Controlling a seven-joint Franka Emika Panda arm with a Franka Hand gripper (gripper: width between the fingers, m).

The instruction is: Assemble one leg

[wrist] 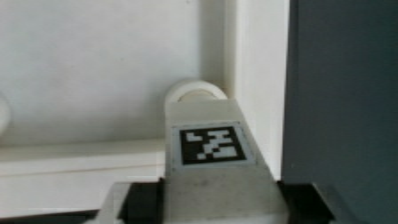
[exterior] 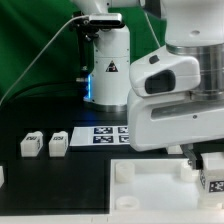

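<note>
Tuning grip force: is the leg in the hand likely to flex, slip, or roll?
Probably stiff: the leg looks like a solid moulded block, undeformed in the hand. Its smooth plastic faces may slip under a light grip. The flat sides suggest it won't roll if set down.

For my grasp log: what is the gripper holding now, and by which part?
The gripper holds the leg by its two sides, away from the tagged end.

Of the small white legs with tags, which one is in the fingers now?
The leg at the exterior view's right, gripped between the fingers above the large white piece. Other legs lie loose on the table, at that view's left.
</note>
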